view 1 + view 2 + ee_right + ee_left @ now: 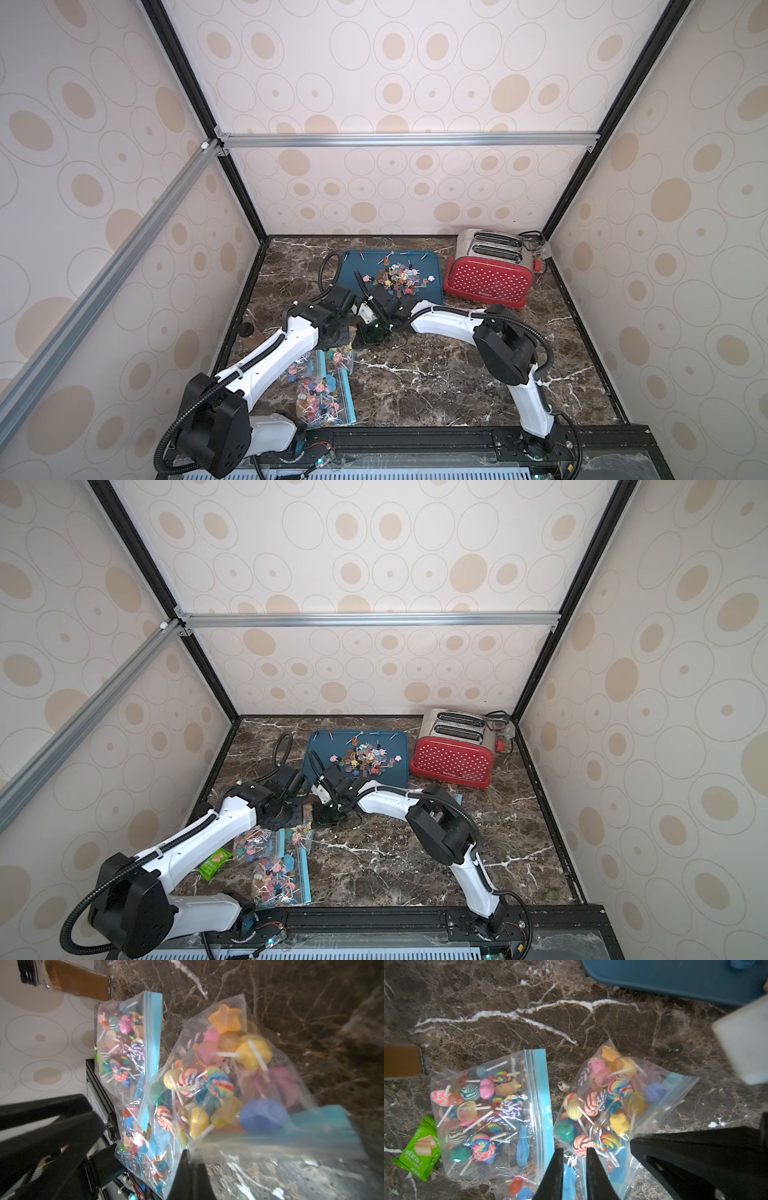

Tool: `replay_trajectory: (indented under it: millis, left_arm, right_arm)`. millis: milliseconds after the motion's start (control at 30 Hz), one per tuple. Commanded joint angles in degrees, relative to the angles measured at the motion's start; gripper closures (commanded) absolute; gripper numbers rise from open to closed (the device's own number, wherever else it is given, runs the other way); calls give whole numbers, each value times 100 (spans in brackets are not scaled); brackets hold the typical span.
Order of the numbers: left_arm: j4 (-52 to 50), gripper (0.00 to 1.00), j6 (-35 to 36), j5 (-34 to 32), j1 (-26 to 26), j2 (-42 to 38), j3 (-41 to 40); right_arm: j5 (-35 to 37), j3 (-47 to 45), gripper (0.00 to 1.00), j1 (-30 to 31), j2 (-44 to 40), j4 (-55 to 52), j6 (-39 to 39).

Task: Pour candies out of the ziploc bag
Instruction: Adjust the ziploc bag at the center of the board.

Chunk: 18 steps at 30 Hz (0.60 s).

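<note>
A clear ziploc bag (pixel 612 1105) with a blue zip strip lies on the marble, full of the candies (pixel 600 1097), small colourful lollipops on white sticks. My left gripper (pixel 574 1149) is partly open over the near edge of the bag, with blue-printed plastic between its narrow-set fingers. My right gripper (pixel 187 1148) is shut on the same bag (pixel 228 1074), pinching the film beside the zip strip. In a top view both wrists meet over this bag (pixel 340 357) at the table's left middle. More candies (pixel 397 278) lie heaped on a blue tray (pixel 428 266) behind.
Two more filled ziploc bags (pixel 483 1113) (pixel 320 399) lie to the left and front of the held one. A green snack packet (pixel 214 862) and a bottle with brown contents (pixel 402 1059) sit by the left wall. A red toaster (pixel 486 278) stands at the back right.
</note>
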Motion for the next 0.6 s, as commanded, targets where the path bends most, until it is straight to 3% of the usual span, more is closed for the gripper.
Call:
replay_trajectory:
  millis: [0, 233, 567]
  left_arm:
    - [-29, 77, 48, 18, 44, -107, -49]
    - [7, 73, 68, 79, 40, -89, -79]
    - [162, 68, 83, 201, 39, 24, -196]
  right_arm:
    - [-285, 11, 91, 39, -61, 406, 156]
    - [-372, -360, 74, 40, -473, 707, 278]
    - [-98, -1173, 70, -241, -1164, 897, 442]
